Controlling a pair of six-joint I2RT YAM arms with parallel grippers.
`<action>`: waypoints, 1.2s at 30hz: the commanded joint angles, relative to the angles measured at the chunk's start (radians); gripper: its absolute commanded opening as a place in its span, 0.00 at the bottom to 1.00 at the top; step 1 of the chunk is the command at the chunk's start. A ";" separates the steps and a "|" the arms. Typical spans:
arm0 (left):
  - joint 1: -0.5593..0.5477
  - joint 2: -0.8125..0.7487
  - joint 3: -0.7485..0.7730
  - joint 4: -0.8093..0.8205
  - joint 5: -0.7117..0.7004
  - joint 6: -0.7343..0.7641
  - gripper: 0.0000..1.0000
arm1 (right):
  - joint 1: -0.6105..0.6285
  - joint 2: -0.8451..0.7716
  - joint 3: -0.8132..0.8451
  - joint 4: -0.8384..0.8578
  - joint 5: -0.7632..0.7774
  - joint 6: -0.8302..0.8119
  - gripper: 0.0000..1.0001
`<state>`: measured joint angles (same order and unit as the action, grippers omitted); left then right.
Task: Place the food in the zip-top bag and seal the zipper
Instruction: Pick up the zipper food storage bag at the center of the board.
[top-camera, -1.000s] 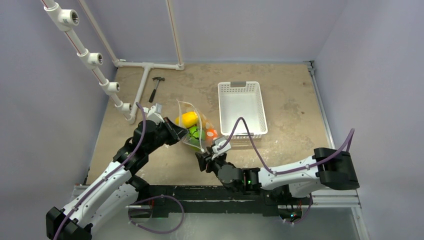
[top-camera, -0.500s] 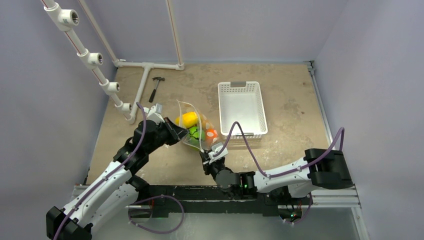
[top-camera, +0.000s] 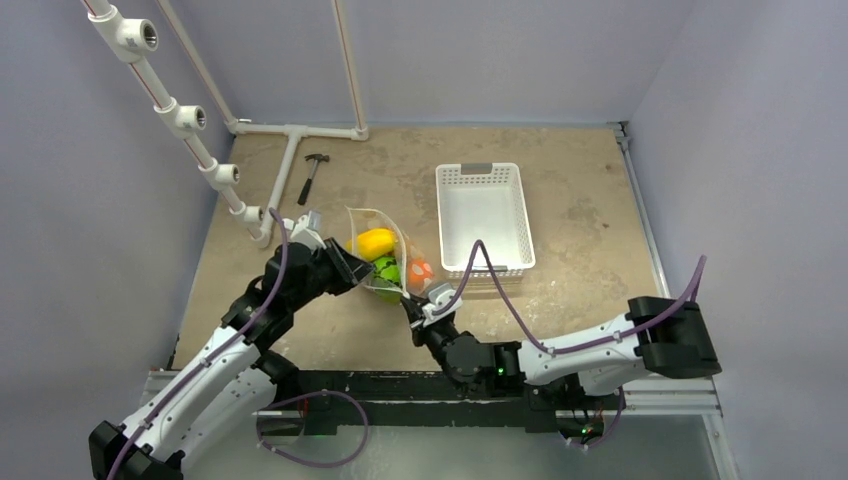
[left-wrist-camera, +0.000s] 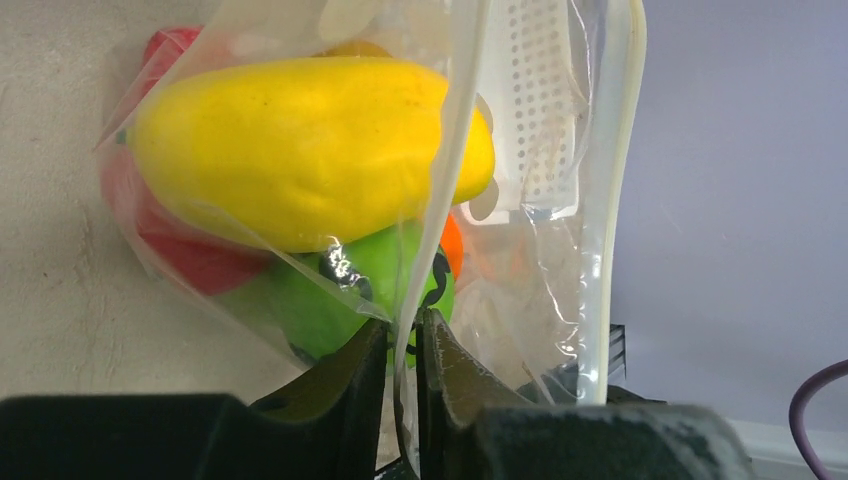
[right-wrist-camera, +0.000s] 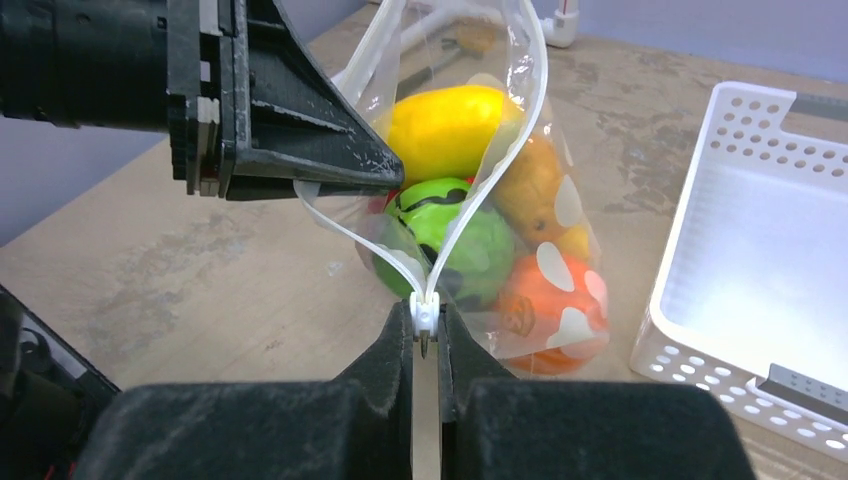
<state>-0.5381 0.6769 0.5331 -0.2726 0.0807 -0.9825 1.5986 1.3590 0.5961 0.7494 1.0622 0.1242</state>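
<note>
Partly, the yellow fruit (left-wrist-camera: 300, 150) hides the red fruit (left-wrist-camera: 185, 255).

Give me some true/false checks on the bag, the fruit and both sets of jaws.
1. The food is inside the zip-top bag. True.
2. An orange fruit lies in the white basket. False: the orange fruit is in the bag, beside the basket.
3. The right gripper has its jaws shut on the zipper. True.
4. The left gripper hangs open, apart from the bag. False: the left gripper has its jaws pinched shut on one strip of the zipper.
5. The zipper is sealed along its whole length. False: its two strips gape apart above the right gripper.
</note>
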 joint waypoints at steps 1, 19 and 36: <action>-0.002 -0.032 0.079 -0.077 -0.060 0.040 0.18 | 0.006 -0.075 0.004 0.031 -0.056 -0.066 0.00; -0.001 -0.019 0.538 -0.409 -0.209 0.376 0.58 | 0.006 -0.251 0.215 -0.410 -0.390 -0.094 0.00; -0.001 -0.040 0.674 -0.306 0.279 0.661 0.62 | 0.006 -0.296 0.591 -0.819 -0.799 -0.104 0.00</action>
<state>-0.5381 0.6647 1.1835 -0.6529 0.1326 -0.4229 1.5990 1.0927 1.1099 0.0044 0.4137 0.0330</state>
